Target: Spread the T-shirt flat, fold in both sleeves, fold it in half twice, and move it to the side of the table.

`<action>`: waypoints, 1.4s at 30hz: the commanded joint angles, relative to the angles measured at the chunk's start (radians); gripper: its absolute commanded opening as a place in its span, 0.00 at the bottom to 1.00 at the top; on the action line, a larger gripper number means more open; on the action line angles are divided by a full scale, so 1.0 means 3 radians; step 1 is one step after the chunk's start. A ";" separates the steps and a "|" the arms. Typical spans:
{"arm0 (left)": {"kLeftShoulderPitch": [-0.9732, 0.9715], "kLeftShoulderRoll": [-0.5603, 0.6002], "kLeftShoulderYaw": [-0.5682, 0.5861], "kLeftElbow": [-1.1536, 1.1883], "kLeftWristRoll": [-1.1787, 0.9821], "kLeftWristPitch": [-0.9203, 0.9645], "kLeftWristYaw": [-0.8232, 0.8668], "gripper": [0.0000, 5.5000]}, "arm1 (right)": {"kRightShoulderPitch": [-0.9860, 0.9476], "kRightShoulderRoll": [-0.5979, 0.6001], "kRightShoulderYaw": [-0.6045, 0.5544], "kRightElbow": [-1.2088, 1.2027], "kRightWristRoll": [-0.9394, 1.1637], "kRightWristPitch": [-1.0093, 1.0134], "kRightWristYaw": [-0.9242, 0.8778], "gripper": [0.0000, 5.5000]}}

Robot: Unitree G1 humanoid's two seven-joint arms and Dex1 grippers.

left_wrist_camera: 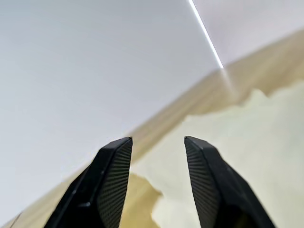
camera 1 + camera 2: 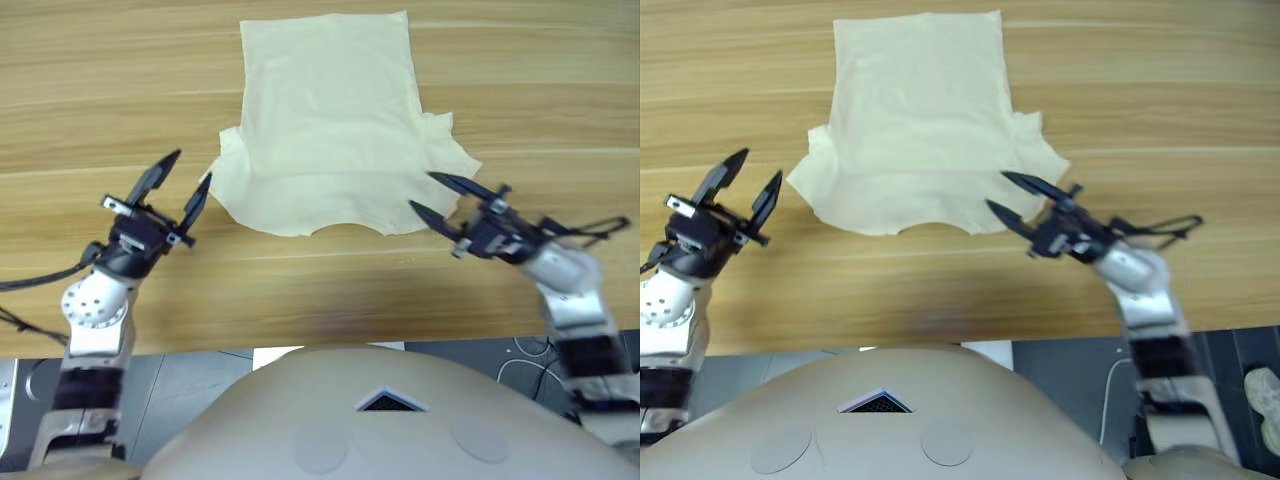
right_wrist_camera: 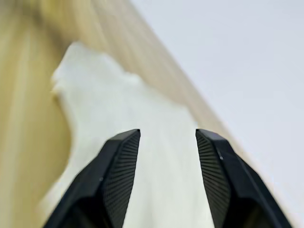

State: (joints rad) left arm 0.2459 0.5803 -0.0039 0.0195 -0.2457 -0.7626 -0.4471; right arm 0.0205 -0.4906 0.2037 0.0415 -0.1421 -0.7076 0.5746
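beside the t-shirt (image 2: 330, 120), both hands empty, partly open

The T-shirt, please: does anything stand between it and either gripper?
Nothing visible does. The left gripper hangs open just beside the left sleeve of the T-shirt, and the right gripper is open at its right sleeve, with nothing in between.

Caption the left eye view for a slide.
Pale T-shirt flat on the wooden table, open left gripper and right gripper at its sleeves.

Black ribbed right gripper (image 3: 167, 134), fingers partly open, hangs over the pale cream fabric T-shirt (image 3: 114, 104) on the light wooden table (image 3: 23, 123).
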 commanded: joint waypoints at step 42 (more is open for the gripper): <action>-0.0574 -0.0123 0.0302 0.0772 0.0550 -0.0097 0.0389 0.48 | -0.0511 0.0689 -0.0036 0.0723 0.0985 0.0280 -0.0521 0.68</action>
State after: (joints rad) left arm 0.0699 0.5092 0.0911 0.2690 -0.0489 -0.8311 -0.2778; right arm -0.0983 -0.2977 0.2121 0.2744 0.1330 -0.6512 0.4067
